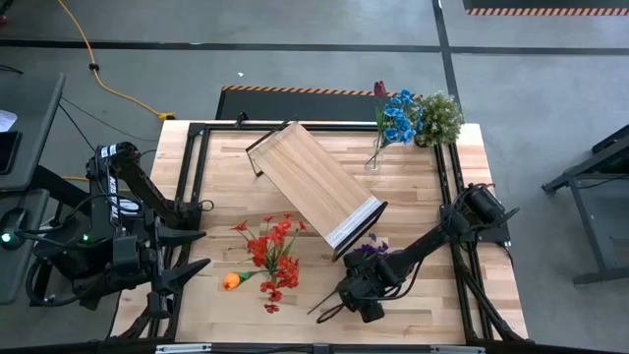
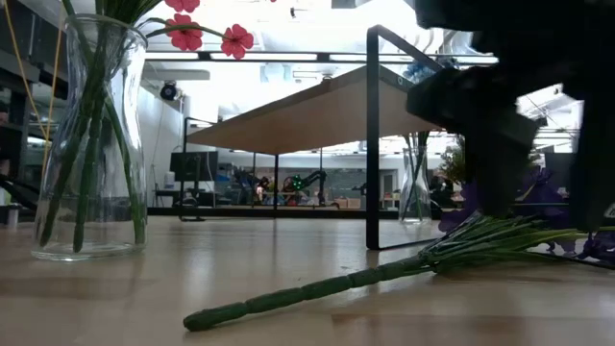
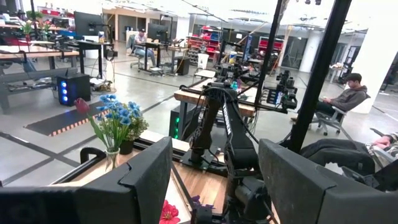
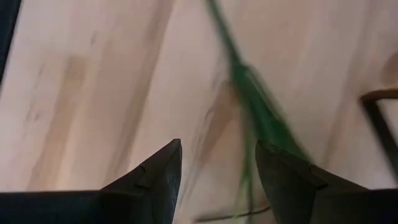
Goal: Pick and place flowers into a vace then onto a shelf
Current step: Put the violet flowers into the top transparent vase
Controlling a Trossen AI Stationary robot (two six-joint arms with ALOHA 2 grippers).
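The right pincer [image 1: 339, 300] hangs low at the counter's [image 1: 432, 305] five o'clock, its dark tapered fingers [image 4: 155, 171] parted and empty, straddling the ribbed green stalk of a purple flower [image 2: 384, 274] that lies flat on the pale wood planks. The left pincer [image 1: 192, 251] waits released at nine o'clock. Red blooms [image 1: 275, 251] and an orange one [image 1: 231, 281] sit at six o'clock, just left of the right pincer. The shelf [image 1: 314, 187], a light-wood board on a dark metal frame, stands at centre. A clear glass vase [image 1: 373, 160] of blue flowers [image 1: 398, 116] stands at one o'clock.
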